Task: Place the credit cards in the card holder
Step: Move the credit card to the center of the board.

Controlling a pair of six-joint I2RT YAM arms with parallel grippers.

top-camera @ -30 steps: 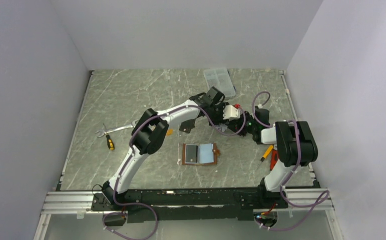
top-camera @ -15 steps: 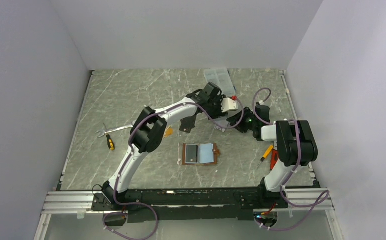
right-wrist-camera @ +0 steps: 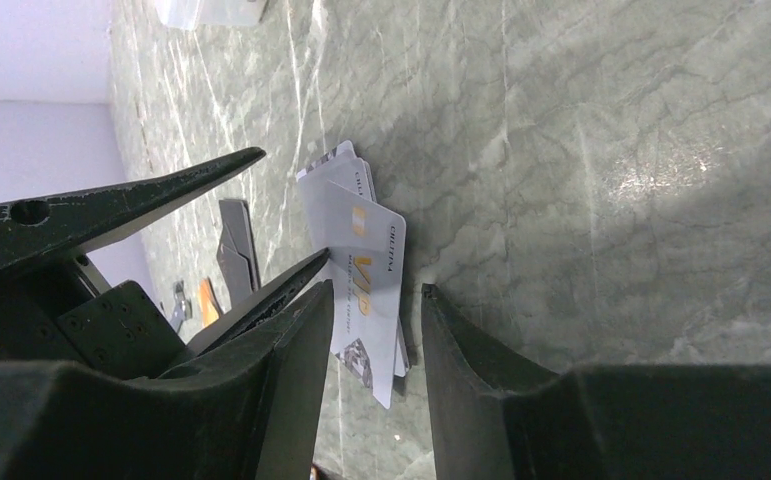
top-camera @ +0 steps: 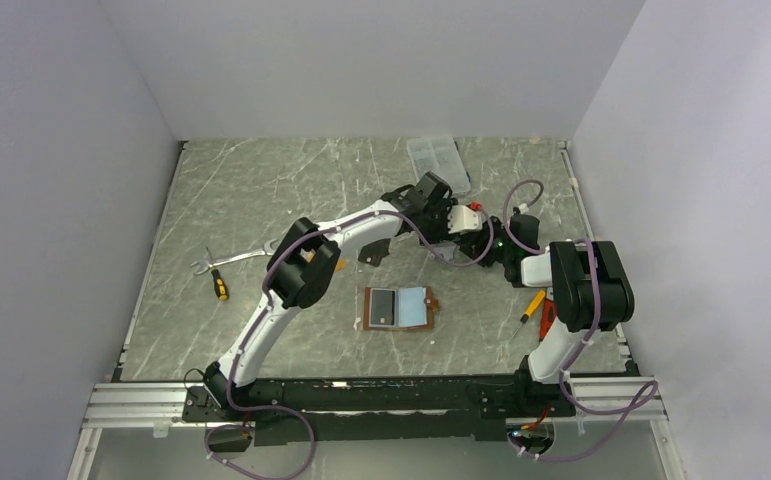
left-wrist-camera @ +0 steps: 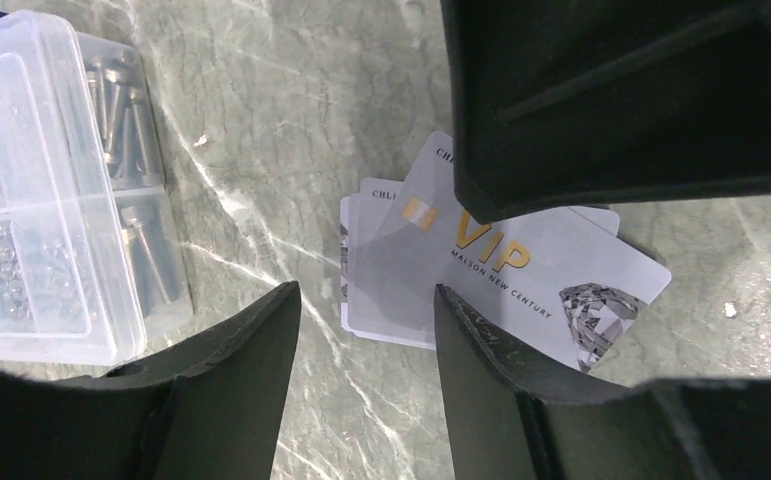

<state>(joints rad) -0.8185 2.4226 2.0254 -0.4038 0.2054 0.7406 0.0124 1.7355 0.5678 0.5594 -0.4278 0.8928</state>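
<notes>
The cards [left-wrist-camera: 521,270], silver-grey with VIP print, lie in a loose fanned stack on the table [top-camera: 261,190], just beside the clear box [left-wrist-camera: 41,180] at the far side. The top card sits skewed across the others. The holder [top-camera: 398,308] lies open, well apart from them, near the table's front edge. A dark rectangle fills its left half, perhaps a card already in; its pale right pocket looks free.

The right gripper [right-wrist-camera: 376,288] has its jaws apart astride the top card's end, with no pinch on it to be seen. The left gripper [left-wrist-camera: 366,295] hovers over the stack, jaws apart and holding nothing.

By my reading the job is at its start for these cards: none is lifted, and each has yet to be picked up, carried and slotted in
</notes>
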